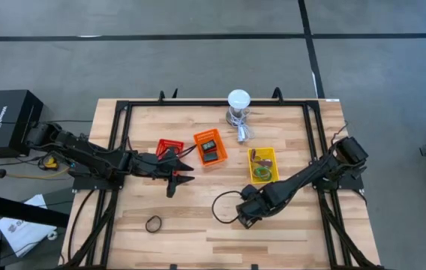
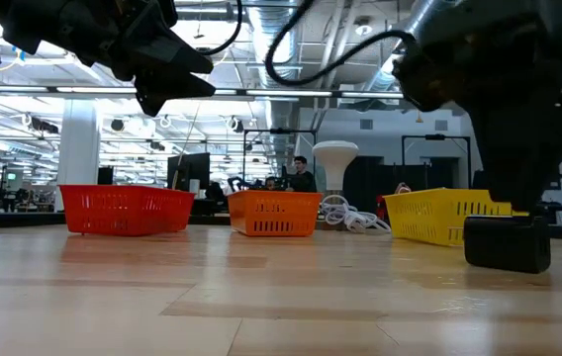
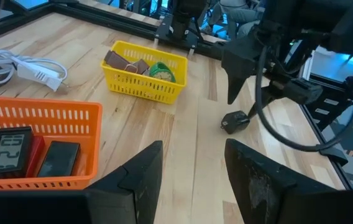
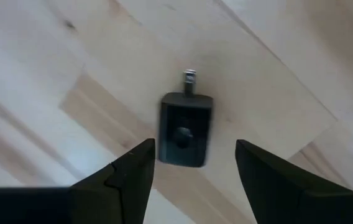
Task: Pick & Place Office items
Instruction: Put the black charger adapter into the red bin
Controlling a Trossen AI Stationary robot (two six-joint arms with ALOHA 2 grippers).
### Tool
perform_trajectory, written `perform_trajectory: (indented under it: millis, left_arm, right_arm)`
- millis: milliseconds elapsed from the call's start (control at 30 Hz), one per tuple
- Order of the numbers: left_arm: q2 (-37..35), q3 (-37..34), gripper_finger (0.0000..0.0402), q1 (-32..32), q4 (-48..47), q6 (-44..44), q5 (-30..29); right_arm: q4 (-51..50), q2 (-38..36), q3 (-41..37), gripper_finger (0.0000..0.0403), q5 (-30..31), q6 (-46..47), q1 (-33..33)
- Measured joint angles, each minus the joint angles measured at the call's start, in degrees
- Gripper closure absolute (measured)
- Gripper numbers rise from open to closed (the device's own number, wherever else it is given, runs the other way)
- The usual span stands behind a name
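Mostly sorted by now, judging from how things lie: the orange basket (image 1: 210,147) holds a small digital clock (image 3: 7,151) and a flat black block (image 3: 55,158), the yellow basket (image 3: 145,78) holds brown pieces and a green ring (image 3: 160,70), and the red basket (image 1: 169,146) is partly hidden under the left arm so its contents cannot be told. Left on the desk (image 1: 198,232): a black band ring (image 1: 154,223) lying alone near the front edge, and a small black block (image 4: 186,129) under the right arm.

Right hand (image 4: 192,168) hangs straight over that block, fingers spread wide with the block between them, nothing gripped yet; the low view shows the block sitting on the wood below the hand. I'd call this the approach before a grasp. Left hand (image 3: 192,174) is open and empty, raised near the red basket, waiting.

Materials: block is matte black plastic, rounded rectangle, a round knob on its face and a small metal tab sticking out of one end. Baskets are slotted plastic mesh, rectangular. Desk is butcher-block wood, pale strips, smooth with slight sheen. Band ring is thin, floppy-looking, likely rubber. White-domed lamp (image 1: 238,101) with a coiled white cable (image 3: 15,65) stands at the back edge; not a task item
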Motion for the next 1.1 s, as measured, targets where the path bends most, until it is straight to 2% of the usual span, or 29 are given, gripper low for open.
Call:
perform_trajectory:
  millis: [1100]
  left_arm:
    - [0.0, 0.0, 0.0234, 0.0, 0.9, 0.0, 0.0]
  right_arm:
    - [0.6, 0.6, 1.5, 0.0188, 2.4, -0.6, 1.7]
